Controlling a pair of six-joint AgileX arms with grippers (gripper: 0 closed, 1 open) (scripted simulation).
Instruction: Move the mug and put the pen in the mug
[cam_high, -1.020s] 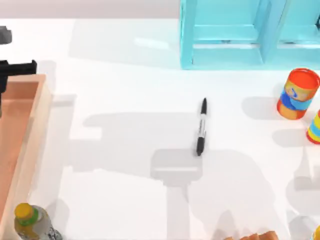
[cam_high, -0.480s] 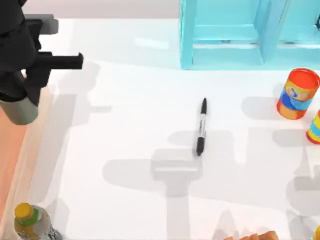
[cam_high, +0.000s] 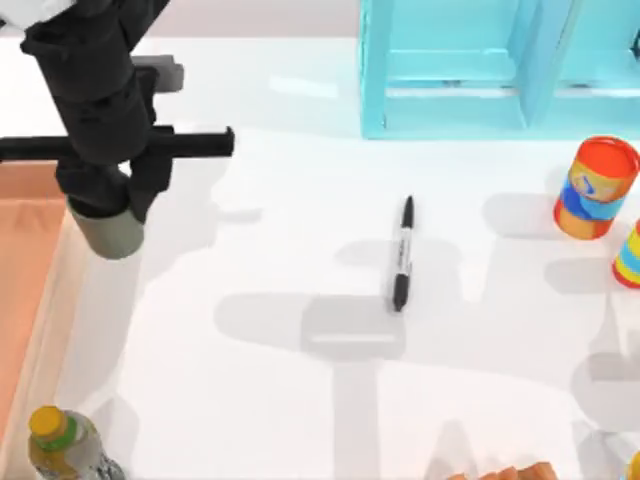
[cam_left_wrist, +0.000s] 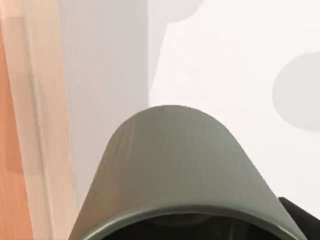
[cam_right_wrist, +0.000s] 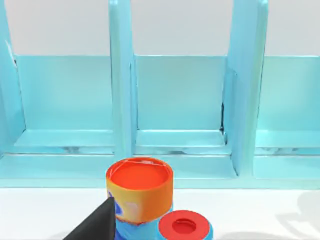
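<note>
The left arm reaches in over the desk's left side, its black wrist pointing straight down and its tool (cam_high: 103, 205) clamped on the mug (cam_high: 110, 232), which hangs beneath it clear of the surface.

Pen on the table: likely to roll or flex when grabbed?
The pen looks like a slim, round, rigid marker, so it probably won't flex. Lying flat on the smooth table, it may roll if nudged sideways. Its narrow barrel probably leaves little margin for grip.
</note>
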